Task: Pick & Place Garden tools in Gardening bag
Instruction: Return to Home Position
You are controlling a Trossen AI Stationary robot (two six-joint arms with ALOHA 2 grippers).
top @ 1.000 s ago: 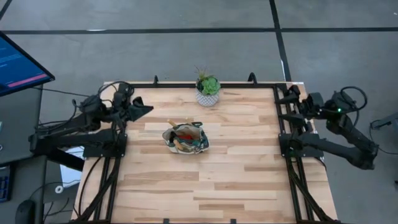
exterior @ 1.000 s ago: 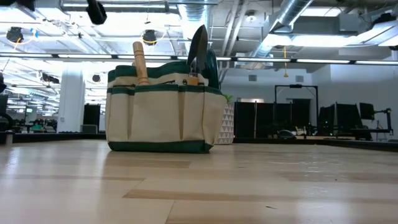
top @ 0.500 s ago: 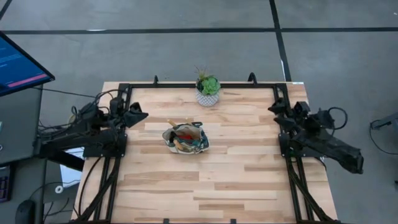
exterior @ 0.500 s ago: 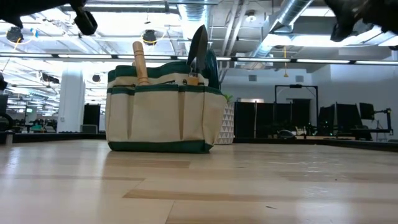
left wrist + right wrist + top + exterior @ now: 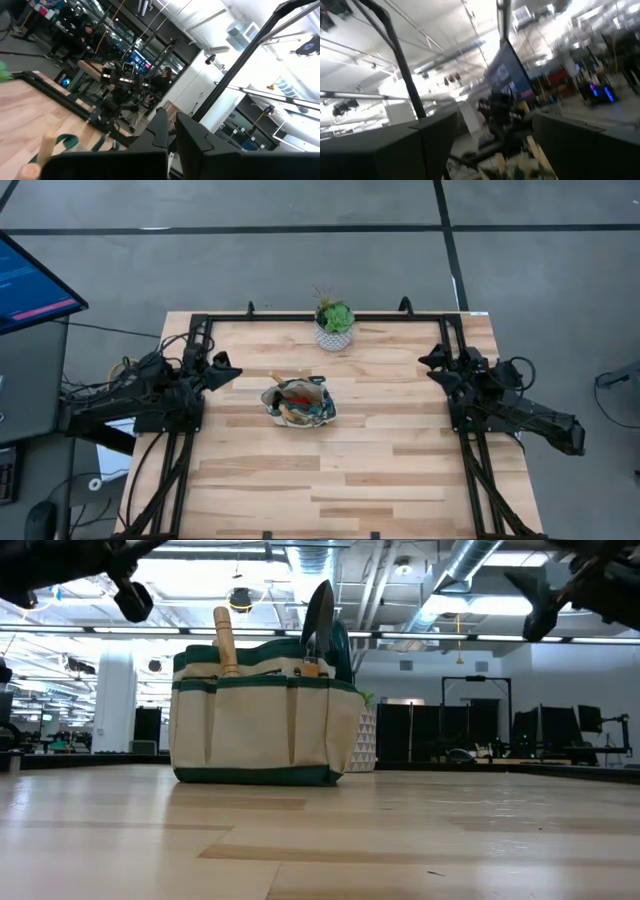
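The gardening bag (image 5: pixel 298 402), tan with dark green trim, stands on its base at the table's middle. Garden tools stick up out of it: a light wooden handle (image 5: pixel 226 640) and a trowel blade (image 5: pixel 320 615). My left gripper (image 5: pixel 228 370) hovers shut by the table's left edge, left of the bag and apart from it; the left wrist view shows its fingers together (image 5: pixel 172 120). My right gripper (image 5: pixel 432 365) hangs open by the right edge, its fingers wide apart (image 5: pixel 490 120) with nothing between them. The low view shows both high above the table, left gripper (image 5: pixel 132 600) and right gripper (image 5: pixel 535 605).
A green plant in a white pot (image 5: pixel 333 328) stands at the far edge, behind the bag. Black rails (image 5: pixel 455 440) run along the table's left and right sides. A monitor (image 5: pixel 30 280) stands off the table's left. Bare wood lies in front of the bag.
Both arms have sunk lower over their side rails. My right gripper has come down the most, rolling about its own line, and has shifted a little toward the bag. My left gripper has dropped slightly toward the near edge. The bag and tools have kept still.
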